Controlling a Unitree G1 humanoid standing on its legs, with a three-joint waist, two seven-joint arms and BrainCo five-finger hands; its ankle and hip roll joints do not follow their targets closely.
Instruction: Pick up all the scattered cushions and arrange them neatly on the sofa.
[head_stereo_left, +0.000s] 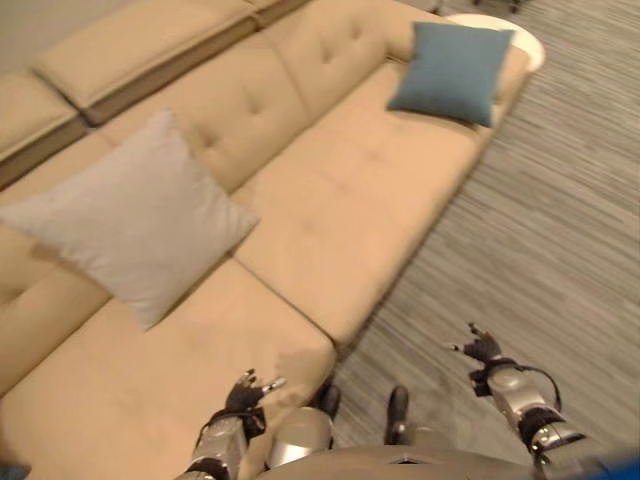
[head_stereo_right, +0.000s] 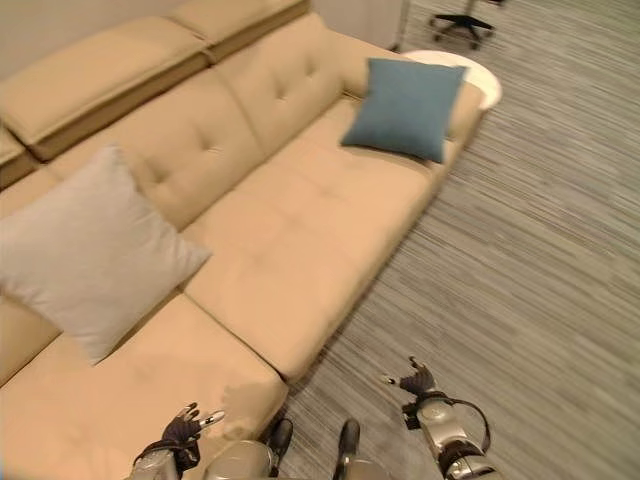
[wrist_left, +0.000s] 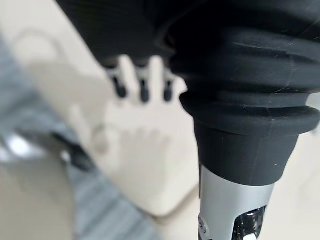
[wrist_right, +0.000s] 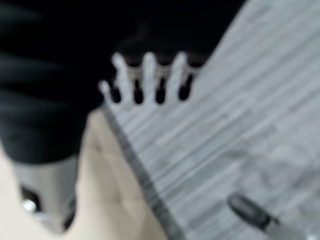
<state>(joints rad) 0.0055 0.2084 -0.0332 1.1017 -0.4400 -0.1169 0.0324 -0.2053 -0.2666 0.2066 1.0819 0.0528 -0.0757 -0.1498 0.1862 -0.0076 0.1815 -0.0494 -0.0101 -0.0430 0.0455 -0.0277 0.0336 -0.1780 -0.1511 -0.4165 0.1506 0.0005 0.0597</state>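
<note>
Left eye view: a long beige sofa (head_stereo_left: 330, 200) with buttoned back rests runs from the near left to the far right, standing on grey striped carpet (head_stereo_left: 560, 220). A light grey cushion (head_stereo_left: 135, 225) leans against the back rest on the left part of the sofa, its lower corner resting on the seat. A blue cushion (head_stereo_left: 452, 70) stands propped at the far right end of the sofa, well apart from the grey one. Just behind the blue cushion, a round white table (head_stereo_left: 520, 35) shows past the sofa's end. In the right eye view, the base of an office chair (head_stereo_right: 465, 22) stands on the carpet beyond that table.

My left hand (head_stereo_left: 245, 392) hovers over the near corner of the sofa seat, fingers loosely spread and holding nothing; in the left wrist view the fingers (wrist_left: 143, 82) extend straight above the beige seat. My right hand (head_stereo_left: 482, 348) hangs over the carpet, near the sofa's front edge, fingers spread and empty; in the right wrist view the fingers (wrist_right: 150, 75) point out side by side over the striped carpet, with the sofa edge beside them.

No writing, label or brand mark is legible on any surface.
</note>
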